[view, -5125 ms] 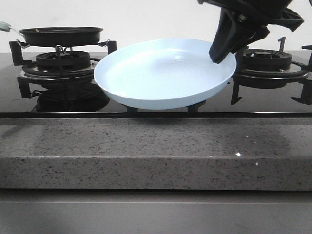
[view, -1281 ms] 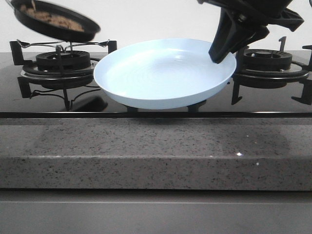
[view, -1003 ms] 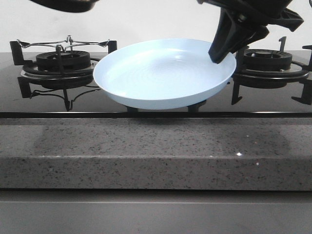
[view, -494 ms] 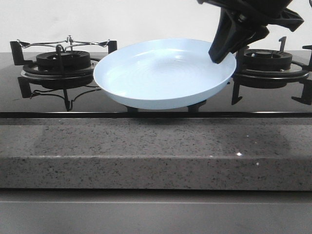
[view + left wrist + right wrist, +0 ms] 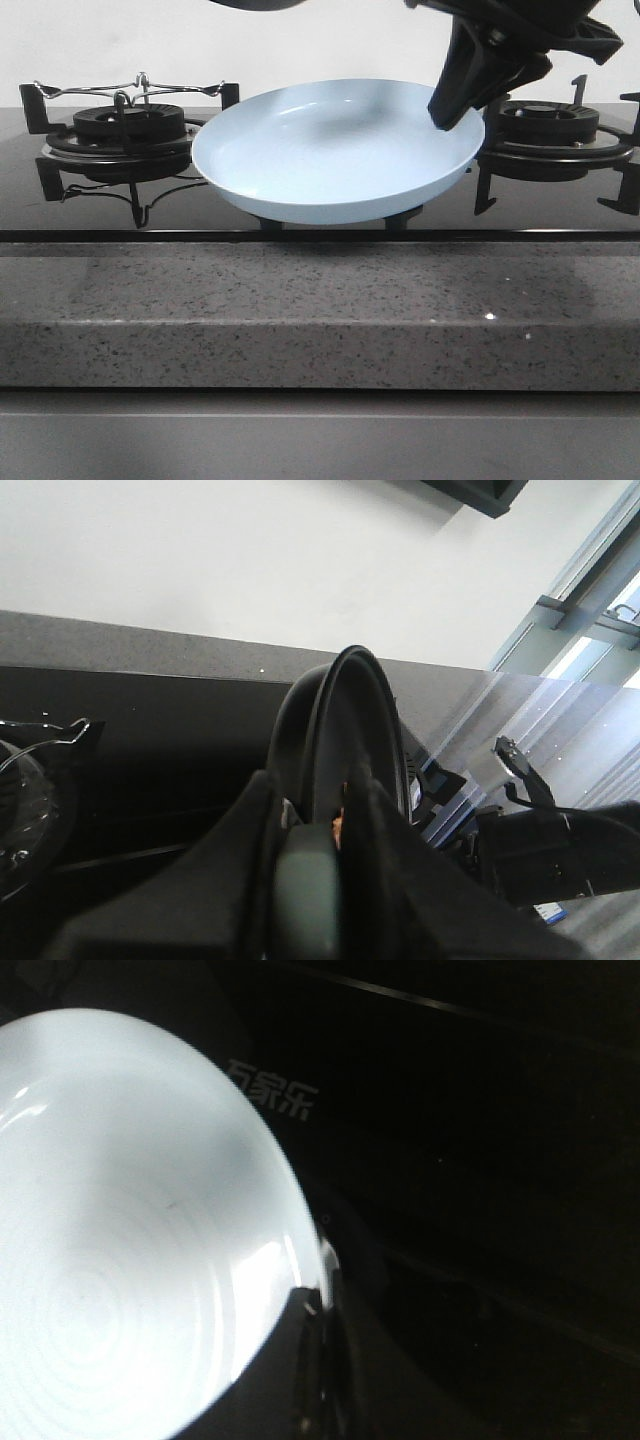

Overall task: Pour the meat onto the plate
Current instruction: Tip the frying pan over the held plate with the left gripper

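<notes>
Plate: pale blue, glossy, shallow, round, raised rim; sat bare, tilted slightly, between two burners. Meat: one orange-brown speck visible.

One pale blue plate, two gas burners with black pan supports, one black frying pan, one visible scrap of meat, and two grippers.
</notes>
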You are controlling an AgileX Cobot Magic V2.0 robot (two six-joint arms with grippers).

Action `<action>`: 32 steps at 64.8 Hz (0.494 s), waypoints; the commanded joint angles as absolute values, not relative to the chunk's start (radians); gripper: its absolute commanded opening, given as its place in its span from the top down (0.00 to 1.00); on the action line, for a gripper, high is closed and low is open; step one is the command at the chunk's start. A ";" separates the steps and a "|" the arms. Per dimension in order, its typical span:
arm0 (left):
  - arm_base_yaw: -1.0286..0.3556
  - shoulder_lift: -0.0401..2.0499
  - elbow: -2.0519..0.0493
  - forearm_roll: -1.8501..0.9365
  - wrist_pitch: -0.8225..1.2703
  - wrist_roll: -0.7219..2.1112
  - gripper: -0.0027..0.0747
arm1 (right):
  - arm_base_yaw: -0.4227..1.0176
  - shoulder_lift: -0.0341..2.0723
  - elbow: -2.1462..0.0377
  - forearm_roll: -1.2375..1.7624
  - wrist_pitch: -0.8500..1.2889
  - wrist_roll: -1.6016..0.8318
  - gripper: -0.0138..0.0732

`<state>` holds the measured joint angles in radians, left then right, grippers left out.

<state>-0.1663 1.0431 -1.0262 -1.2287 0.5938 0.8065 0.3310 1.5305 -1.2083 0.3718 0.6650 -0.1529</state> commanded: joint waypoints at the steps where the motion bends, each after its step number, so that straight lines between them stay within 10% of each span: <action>1: -0.218 1.028 -1.055 -1.268 0.496 0.837 0.99 | 0.331 1.484 -1.231 0.393 0.625 -0.160 0.92; 32: -0.369 1.078 -1.057 -1.252 0.357 1.188 0.99 | 0.331 1.484 -1.231 0.393 0.625 -0.160 0.92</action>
<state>-0.3449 1.0982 -1.0262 -1.2018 0.4097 1.1231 0.3310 1.5305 -1.2083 0.3718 0.6650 -0.1529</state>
